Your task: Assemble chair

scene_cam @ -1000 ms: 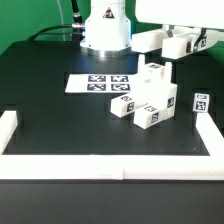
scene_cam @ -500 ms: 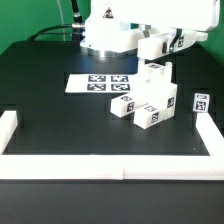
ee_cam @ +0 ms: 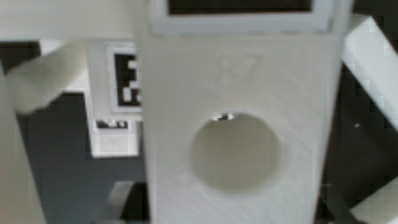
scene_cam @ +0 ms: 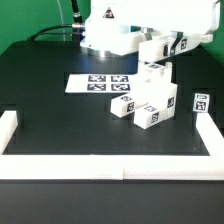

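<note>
My gripper (scene_cam: 164,50) hangs at the back right of the exterior view, shut on a white chair piece (scene_cam: 152,47). In the wrist view that piece (ee_cam: 240,110) is a broad flat slab with an oval hole, filling most of the picture, and a dark fingertip (ee_cam: 125,193) shows at its side. The held piece hovers just above an upright tagged chair piece (scene_cam: 155,72). Below that stands a cluster of chunky tagged chair blocks (scene_cam: 150,112) on the black table. Another small tagged piece (scene_cam: 200,102) stands apart at the right.
The marker board (scene_cam: 98,83) lies flat to the exterior view's left of the cluster. Low white border rails run along the left (scene_cam: 8,130), front (scene_cam: 110,166) and right (scene_cam: 214,140). The arm's white base (scene_cam: 105,30) stands at the back.
The gripper has carried the held piece toward the exterior view's left, from beside the upright piece to just above it. Over the last half second it barely moved.
</note>
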Tool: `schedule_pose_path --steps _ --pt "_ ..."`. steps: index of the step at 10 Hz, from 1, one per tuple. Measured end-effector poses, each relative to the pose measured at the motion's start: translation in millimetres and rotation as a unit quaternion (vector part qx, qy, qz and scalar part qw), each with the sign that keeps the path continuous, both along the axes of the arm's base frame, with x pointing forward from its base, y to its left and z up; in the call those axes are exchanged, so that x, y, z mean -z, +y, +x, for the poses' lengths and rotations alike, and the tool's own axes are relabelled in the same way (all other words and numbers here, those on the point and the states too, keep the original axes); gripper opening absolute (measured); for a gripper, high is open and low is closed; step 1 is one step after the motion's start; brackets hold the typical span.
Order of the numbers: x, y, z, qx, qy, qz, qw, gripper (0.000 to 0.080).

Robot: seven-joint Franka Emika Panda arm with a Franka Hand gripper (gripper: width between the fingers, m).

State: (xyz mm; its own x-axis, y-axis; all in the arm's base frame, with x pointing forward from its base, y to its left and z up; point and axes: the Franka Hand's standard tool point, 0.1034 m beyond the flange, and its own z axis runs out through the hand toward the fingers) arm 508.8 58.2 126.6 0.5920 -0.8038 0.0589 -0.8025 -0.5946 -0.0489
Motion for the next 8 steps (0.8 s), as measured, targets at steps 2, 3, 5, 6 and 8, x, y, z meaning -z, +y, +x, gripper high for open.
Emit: schedule_pose_path --steps 2,3,5,6,8 --pt "1.0 0.6 0.3 -0.008 0.001 -0.001 1.000 0.0290" --pt "1.7 0.5 0.0 -0.009 0.002 -0.002 1.000 0.0290" --pt "3.5 0.4 -0.7 -0.011 0.003 -0.003 1.000 0.0290" --pt "9.3 1.1 -2.2 -0.008 0.008 -0.006 1.000 0.0290" --pt "5.3 4.1 2.8 -0.023 0.014 -0.007 1.000 0.0290"
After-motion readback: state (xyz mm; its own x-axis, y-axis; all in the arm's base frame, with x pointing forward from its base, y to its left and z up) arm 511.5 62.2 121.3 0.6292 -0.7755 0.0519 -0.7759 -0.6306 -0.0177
